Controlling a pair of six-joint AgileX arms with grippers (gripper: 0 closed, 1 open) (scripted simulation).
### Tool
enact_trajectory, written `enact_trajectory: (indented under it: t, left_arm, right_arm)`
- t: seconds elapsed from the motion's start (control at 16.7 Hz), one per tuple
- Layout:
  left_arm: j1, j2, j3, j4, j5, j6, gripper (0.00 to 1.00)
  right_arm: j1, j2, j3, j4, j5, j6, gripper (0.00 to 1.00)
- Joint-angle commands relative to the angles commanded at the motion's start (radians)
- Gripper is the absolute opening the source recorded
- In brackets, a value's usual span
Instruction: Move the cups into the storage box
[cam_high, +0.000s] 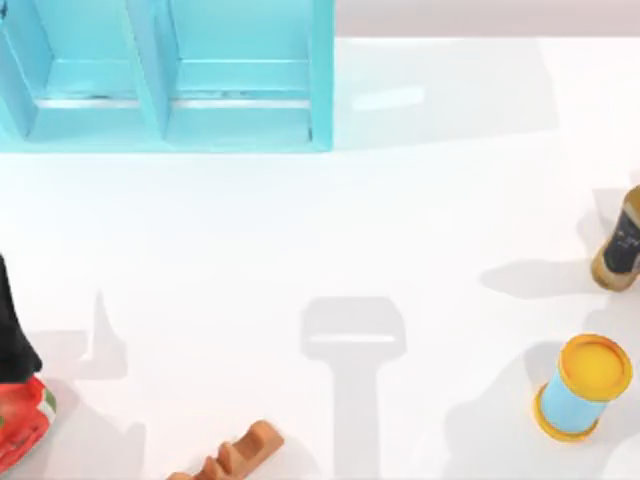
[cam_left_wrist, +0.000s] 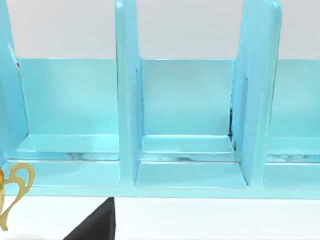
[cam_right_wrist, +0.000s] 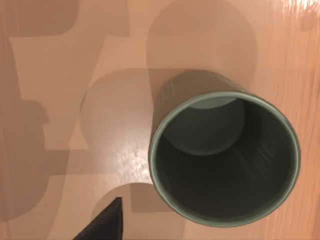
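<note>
Olive-grey cup (cam_right_wrist: 224, 161) shows in the right wrist view, seen from above straight into its mouth, upright on a wood-toned surface, inside bare; a dark wedge at that view's edge, prob. part of the right arm's own gripper, sits just beside the cup w/o touching it, and I cannot tell how far that pincer is open or whether it has hold of anything. Storage box (cam_high: 320, 90) sits at the far left of the table in the top view, turquoise, upright dividers making compartments; the ones in sight have nothing in them. Left wrist view looks at the storage box (cam_left_wrist: 127, 100) head-on, w/ three compartments side by side, a dark wedge low in frame; left pincer's opening can't be told either. On the right side of the table: light-blue canister (cam_high: 582, 388) w/ yellow lid, tilted, and brown bottle (cam_high: 618, 245) w/ dark label at the right edge, the two apart. Near edge: brown ridged object (cam_high: 238, 455). At the left edge a red & black item (cam_high: 18, 400), partly cut off
</note>
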Motion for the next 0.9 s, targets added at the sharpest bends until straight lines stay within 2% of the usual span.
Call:
enact_trajectory:
  t: [0.24,0.72,0.9]
  left_arm:
    - [0.000,0.000,0.000,0.000,0.000,0.000,1.00]
    - [0.000,0.000,0.000,0.000,0.000,0.000,1.00]
    - [0.000,0.000,0.000,0.000,0.000,0.000,1.00]
  right_arm:
    - [-0.004,0.002,0.040,-0.039,0.001,0.001,1.00]
    - [-0.008,0.012,0.371,-0.359,0.001,-0.003,1.00]
    - [-0.007,0.012,0.413,-0.401,0.000,-0.004,1.00]
